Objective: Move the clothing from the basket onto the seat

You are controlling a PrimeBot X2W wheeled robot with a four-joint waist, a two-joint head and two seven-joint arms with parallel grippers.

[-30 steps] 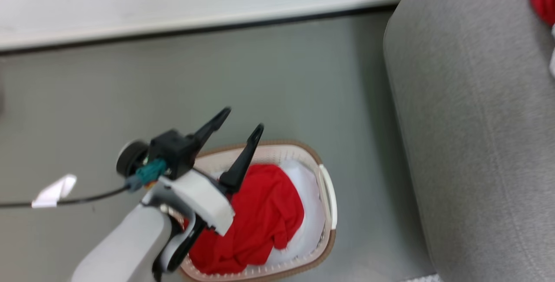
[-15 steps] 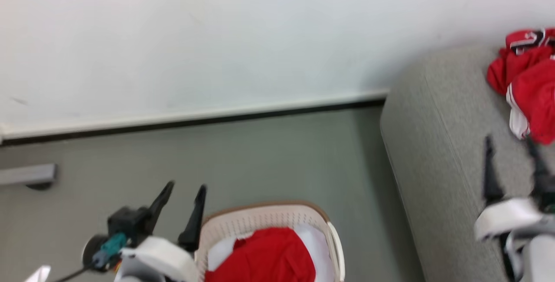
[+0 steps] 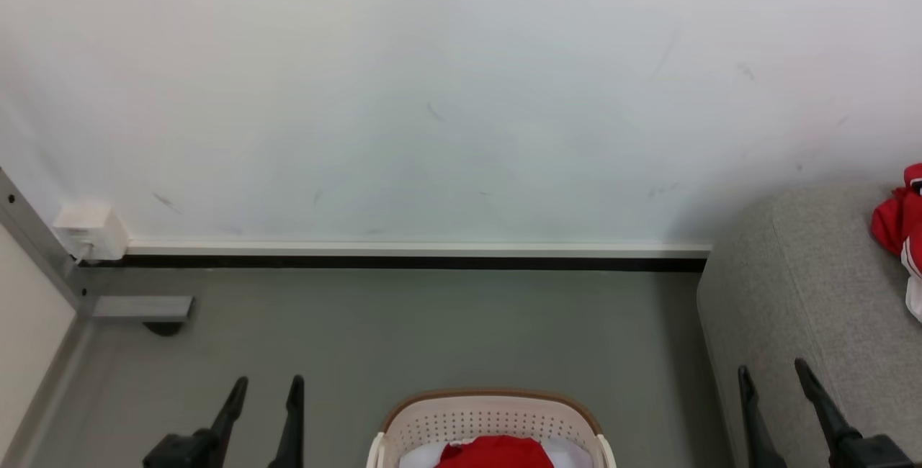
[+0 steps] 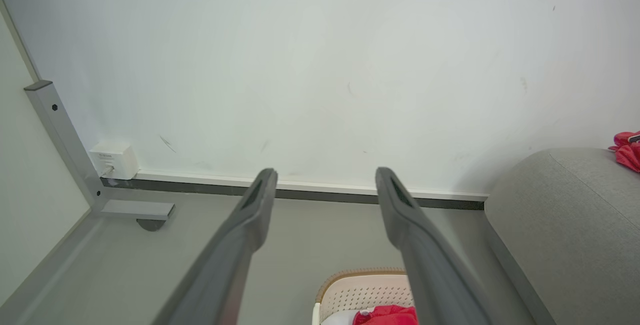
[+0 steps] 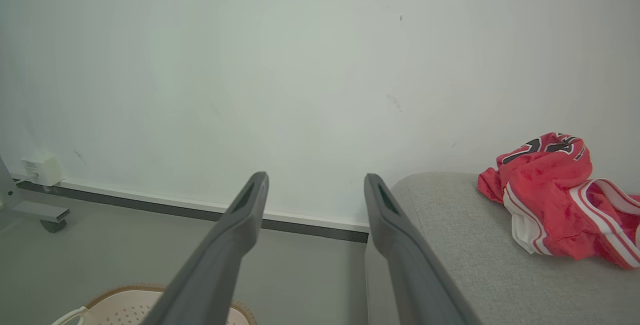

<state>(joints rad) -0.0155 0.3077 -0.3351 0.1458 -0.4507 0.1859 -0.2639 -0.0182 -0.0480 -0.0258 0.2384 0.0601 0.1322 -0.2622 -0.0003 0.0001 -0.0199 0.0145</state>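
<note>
As it stands nearest, at the lower left of the head view, left gripper [image 3: 269, 380]: two long dark fingers pointing up the view, spread wide apart, with nothing between them.
right gripper [image 3: 771, 367]: two long dark fingers at the lower right, also spread wide, holding nothing.
basket [image 3: 490, 419]: oval laundry basket of cream-white plastic with perforated walls, a brown rim and white side handles. It stands between the two grippers, apart from both, and the bottom edge of the view cuts it.
clothing in the basket [image 3: 494, 451]: a red garment of thin fabric, heaped in the middle on a plain white cloth [image 3: 573, 453].
floor [image 3: 432, 324]: smooth, grey-green. The basket stands on it.
seat [image 3: 799, 288]: large, upholstered in grey fabric, with rounded edges, to the right of the basket. The right gripper's fingers show in front of its near left edge; whether they touch it I cannot tell.
clothing on the seat [image 5: 550, 200]: a crumpled red sports garment with white stripes and black-and-white lettering. It lies on top, toward the far right, well apart from the right gripper.
metal frame [image 3: 39, 248]: grey bar at the far left, with a flat foot on a dark caster.
white box [image 3: 90, 229]: small, on the wall just beside the frame.
wall [image 3: 446, 93]: plain white with a few faint marks and a white skirting with a dark line under it.
</note>
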